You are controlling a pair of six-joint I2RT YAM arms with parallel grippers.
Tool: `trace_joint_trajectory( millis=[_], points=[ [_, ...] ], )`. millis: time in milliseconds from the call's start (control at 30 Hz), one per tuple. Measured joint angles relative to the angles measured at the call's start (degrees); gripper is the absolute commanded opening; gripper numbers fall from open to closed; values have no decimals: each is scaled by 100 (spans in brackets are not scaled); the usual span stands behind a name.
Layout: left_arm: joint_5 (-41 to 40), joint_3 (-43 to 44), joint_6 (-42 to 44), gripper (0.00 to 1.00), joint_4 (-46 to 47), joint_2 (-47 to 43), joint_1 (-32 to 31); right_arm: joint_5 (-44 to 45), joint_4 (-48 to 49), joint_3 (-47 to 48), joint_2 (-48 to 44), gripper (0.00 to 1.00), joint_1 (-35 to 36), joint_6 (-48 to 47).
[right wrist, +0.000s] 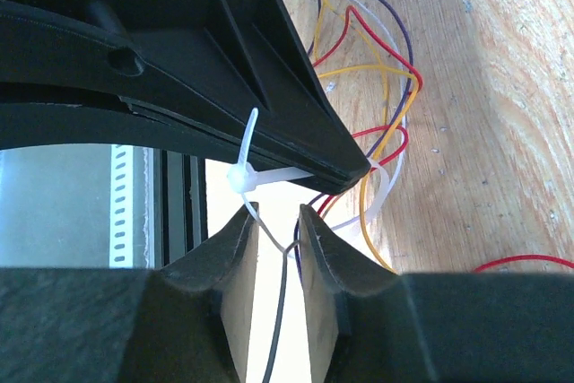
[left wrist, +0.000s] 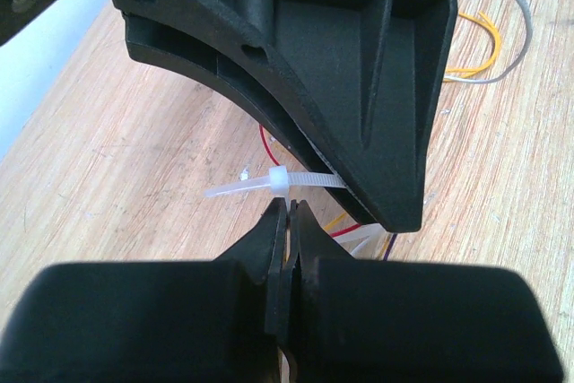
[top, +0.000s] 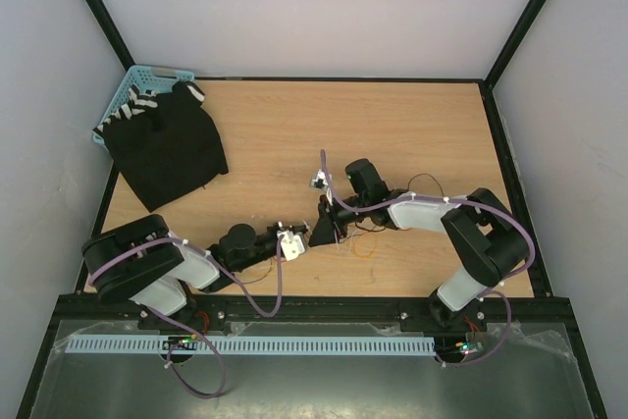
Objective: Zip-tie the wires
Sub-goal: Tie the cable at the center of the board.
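White nylon zip tie (left wrist: 280, 181) hangs between the 2 grippers, its loop apparently round the red, yellow, white and purple wires (right wrist: 363, 69), which lie on the wooden table (top: 392, 125). The left gripper (left wrist: 287, 213) has its jaws pressed together just under the tie's head. The right gripper (right wrist: 273, 221) stands parted, with 1 thin strand loose in the gap. The loop looks slack, so strands may slip out. That loose strand could also snag a finger and drag the bundle.

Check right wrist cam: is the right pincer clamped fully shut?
No, the right pincer shows a clear gap between its two fingers, with only a thin dark strand running through it.
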Motion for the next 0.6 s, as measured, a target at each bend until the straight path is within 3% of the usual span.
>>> trace_joint_trajectory(
  millis=[333, 600],
  points=[
    [151, 26, -256, 0, -4, 94, 186, 348, -142, -2, -256, 60, 0, -162],
    [195, 33, -337, 0, -7, 118, 225, 763, -479, -2, -490, 62, -2, -374]
  ],
)
